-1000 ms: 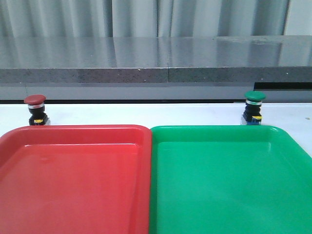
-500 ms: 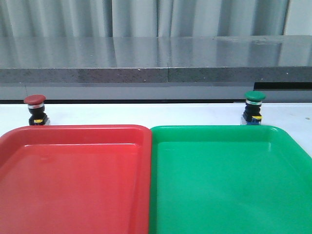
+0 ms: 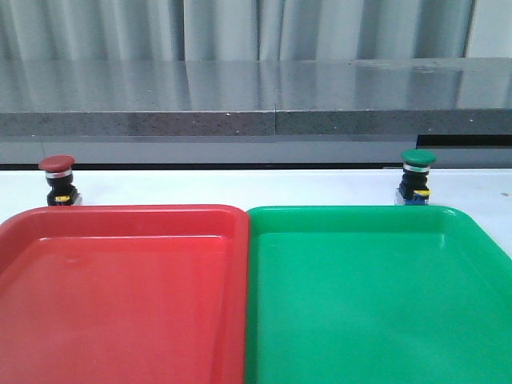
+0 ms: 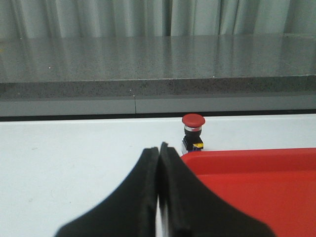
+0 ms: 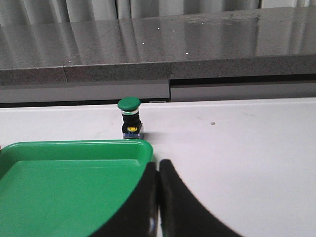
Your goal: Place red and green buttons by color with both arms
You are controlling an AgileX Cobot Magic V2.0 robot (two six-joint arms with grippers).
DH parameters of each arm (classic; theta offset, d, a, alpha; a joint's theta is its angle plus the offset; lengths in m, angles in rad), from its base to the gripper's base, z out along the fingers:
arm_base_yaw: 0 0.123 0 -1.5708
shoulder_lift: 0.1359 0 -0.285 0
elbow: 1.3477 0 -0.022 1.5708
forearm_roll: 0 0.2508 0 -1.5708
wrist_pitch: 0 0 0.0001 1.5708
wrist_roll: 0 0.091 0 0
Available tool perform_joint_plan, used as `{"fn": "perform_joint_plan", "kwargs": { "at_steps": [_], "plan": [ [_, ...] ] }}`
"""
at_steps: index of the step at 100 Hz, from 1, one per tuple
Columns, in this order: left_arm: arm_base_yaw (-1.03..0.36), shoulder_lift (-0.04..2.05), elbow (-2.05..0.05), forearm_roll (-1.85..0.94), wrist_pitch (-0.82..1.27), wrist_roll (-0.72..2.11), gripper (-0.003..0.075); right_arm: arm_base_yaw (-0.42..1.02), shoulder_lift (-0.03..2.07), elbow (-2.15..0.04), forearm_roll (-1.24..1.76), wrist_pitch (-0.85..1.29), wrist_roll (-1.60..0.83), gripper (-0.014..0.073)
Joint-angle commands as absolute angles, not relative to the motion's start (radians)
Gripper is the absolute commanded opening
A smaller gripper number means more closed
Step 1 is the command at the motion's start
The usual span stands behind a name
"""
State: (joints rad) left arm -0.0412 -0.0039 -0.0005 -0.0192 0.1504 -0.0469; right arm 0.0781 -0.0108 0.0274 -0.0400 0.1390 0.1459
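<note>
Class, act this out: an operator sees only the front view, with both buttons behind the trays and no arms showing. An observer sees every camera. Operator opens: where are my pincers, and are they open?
Observer: The left pincer is shut and holds nothing; its fingers meet in the left wrist view.
Operator: And the right?
Observer: The right pincer is shut too, and empty.
Operator: What does the left one face?
Observer: The red button, upright on the white table just behind the red tray.
Operator: And the right one?
Observer: The green button, upright just behind the green tray.
</note>
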Motion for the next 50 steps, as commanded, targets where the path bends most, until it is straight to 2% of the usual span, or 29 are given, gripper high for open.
{"fn": "perform_joint_plan", "kwargs": {
  "at_steps": [1, 21, 50],
  "plan": [
    [-0.038, -0.015, -0.031, -0.03, 0.123, -0.05, -0.002, 0.074, -0.028, 0.009, -0.05, 0.067, 0.141, -0.0064],
    [-0.038, 0.126, -0.171, -0.03, 0.138, -0.05, -0.002, 0.074, -0.028, 0.009, -0.05, 0.067, 0.141, -0.0064],
    [-0.038, 0.475, -0.393, -0.03, 0.136, -0.05, -0.002, 0.074, -0.028, 0.009, -0.05, 0.067, 0.141, -0.0064]
  ]
}}
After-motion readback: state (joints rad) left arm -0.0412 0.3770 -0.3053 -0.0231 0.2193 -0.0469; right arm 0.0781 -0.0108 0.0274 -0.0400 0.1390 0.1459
